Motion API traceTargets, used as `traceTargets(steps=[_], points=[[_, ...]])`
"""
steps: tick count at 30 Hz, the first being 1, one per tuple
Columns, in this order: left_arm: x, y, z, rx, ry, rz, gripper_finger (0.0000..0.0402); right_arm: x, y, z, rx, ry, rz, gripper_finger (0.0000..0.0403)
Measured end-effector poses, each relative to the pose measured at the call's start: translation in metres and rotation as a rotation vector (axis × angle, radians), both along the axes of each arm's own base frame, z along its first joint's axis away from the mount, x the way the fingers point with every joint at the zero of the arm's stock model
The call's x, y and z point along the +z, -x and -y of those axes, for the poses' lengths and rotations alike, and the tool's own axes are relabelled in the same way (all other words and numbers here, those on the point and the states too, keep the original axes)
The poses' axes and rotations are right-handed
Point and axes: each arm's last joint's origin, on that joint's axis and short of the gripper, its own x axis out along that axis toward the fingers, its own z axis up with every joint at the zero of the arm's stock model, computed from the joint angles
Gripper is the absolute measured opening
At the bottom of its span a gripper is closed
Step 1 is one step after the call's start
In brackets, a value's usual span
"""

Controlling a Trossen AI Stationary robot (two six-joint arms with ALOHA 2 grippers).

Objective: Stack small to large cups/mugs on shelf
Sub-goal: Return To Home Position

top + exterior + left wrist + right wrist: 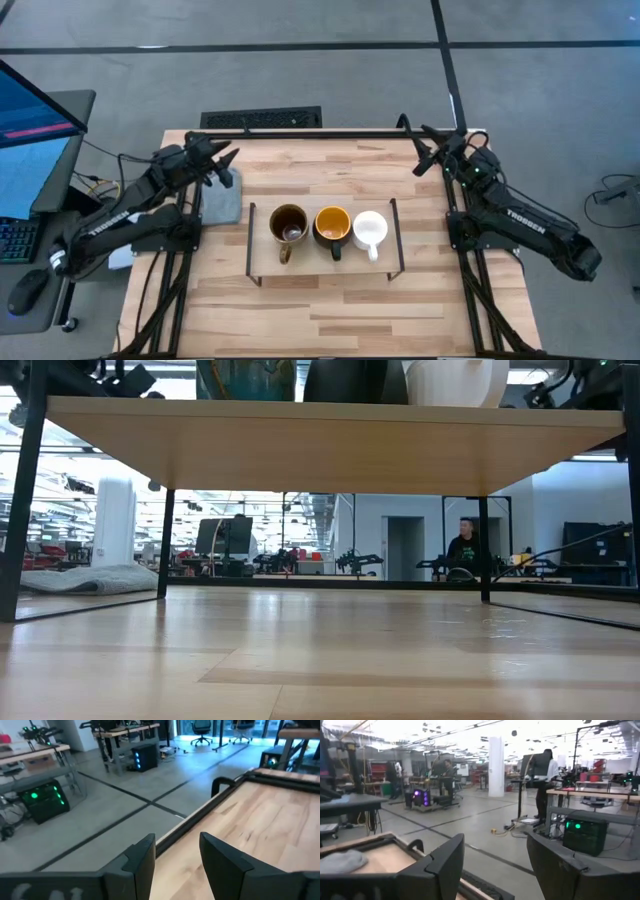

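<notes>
As seen from above, the shelf (310,262) carries a row of brown mug (288,225), dark mug (332,225) and white mug (370,228), while the left gripper (228,160) and right gripper (425,160) hang near the table's far corners, well apart from it. At table height the mugs' bases stand on the board. Each wrist view shows its jaws parted, holding nothing.

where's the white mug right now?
High view: the white mug stands on the shelf, at its right end, next to the dark mug with the yellow-orange inside.
</notes>
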Motion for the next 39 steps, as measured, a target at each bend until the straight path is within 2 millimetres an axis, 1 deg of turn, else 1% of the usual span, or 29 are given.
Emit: traceTargets(steps=[3, 10, 13, 16, 20, 25, 30, 35, 37, 39], points=[[0.0, 0.006, 0.003, 0.002, -0.023, -0.021, 0.0146, -0.004, 0.0, 0.0, 0.017, 0.01, -0.03, 0.024], [0.001, 0.013, 0.009, -0.011, -0.071, -0.067, 0.0146, -0.005, 0.0, 0.0, 0.011, 0.058, -0.077, 0.024], [0.003, 0.017, 0.012, -0.009, -0.057, -0.013, 0.0146, -0.004, 0.0, -0.001, 0.01, 0.082, -0.08, 0.024], [0.004, 0.021, 0.016, 0.0, -0.031, 0.034, 0.0146, 0.0, -0.002, -0.003, 0.05, 0.118, -0.053, 0.024], [0.008, 0.028, 0.023, -0.046, -0.074, 0.069, 0.0146, 0.004, -0.005, -0.007, 0.093, 0.159, -0.033, 0.024], [0.009, 0.036, 0.03, -0.052, -0.086, 0.103, 0.0146, 0.006, -0.005, -0.011, 0.144, 0.133, 0.007, 0.024], [0.005, 0.045, 0.036, -0.052, -0.059, 0.097, 0.0146, 0.004, -0.007, -0.015, 0.23, 0.105, 0.011, 0.024], [0.006, 0.049, 0.04, -0.043, -0.069, 0.141, 0.0146, 0.004, -0.009, -0.017, 0.26, 0.104, 0.007, 0.024], [0.001, 0.048, 0.039, -0.04, -0.068, 0.143, 0.0146, 0.002, -0.01, -0.018, 0.268, 0.096, -0.007, 0.024], [-0.008, 0.045, 0.036, -0.038, -0.048, 0.133, 0.0146, -0.002, -0.01, -0.018, 0.274, 0.093, -0.009, 0.024]])
